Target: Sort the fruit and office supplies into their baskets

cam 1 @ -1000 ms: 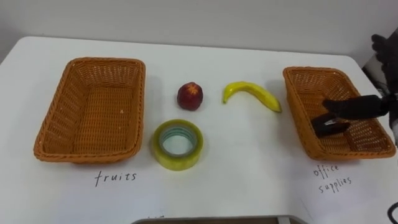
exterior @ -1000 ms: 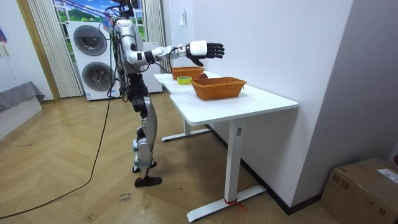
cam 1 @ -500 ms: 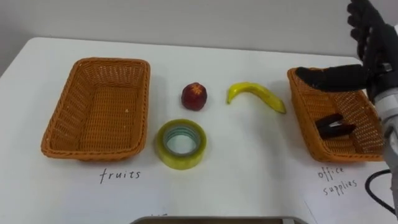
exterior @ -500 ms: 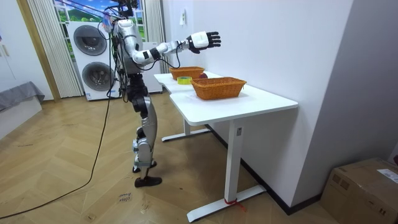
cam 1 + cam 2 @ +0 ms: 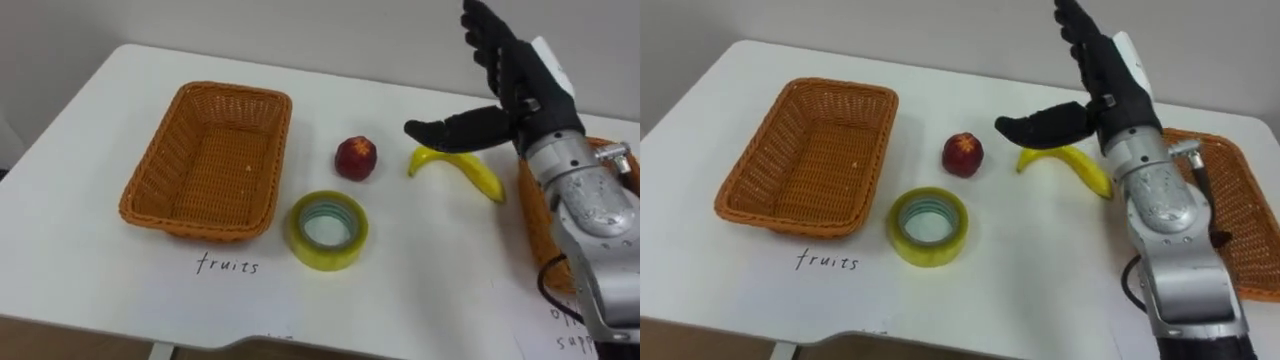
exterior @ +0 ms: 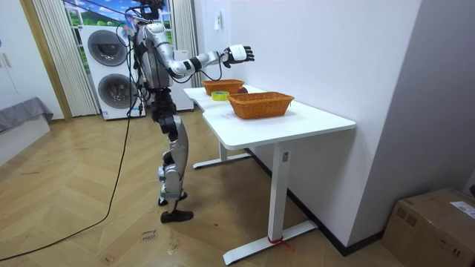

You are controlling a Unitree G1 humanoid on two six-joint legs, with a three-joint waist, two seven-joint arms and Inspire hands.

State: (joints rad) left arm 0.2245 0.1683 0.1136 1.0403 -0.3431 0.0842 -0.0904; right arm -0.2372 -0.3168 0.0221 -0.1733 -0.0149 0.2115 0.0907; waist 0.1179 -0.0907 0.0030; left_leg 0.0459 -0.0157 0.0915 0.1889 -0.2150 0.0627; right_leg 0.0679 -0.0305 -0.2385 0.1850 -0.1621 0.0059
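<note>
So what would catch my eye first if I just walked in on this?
The right robot hand, fingers spread wide open, hangs over the right side of the white table, just above a yellow banana. Next comes the wicker basket marked fruits on the left. A red fruit and a roll of yellow tape lie between the basket and the banana.

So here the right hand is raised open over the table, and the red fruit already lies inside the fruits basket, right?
No. The left eye view shows the red fruit on the table, between the fruits basket and the banana, not inside the basket. The right hand is raised open over the table, as stated.
</note>
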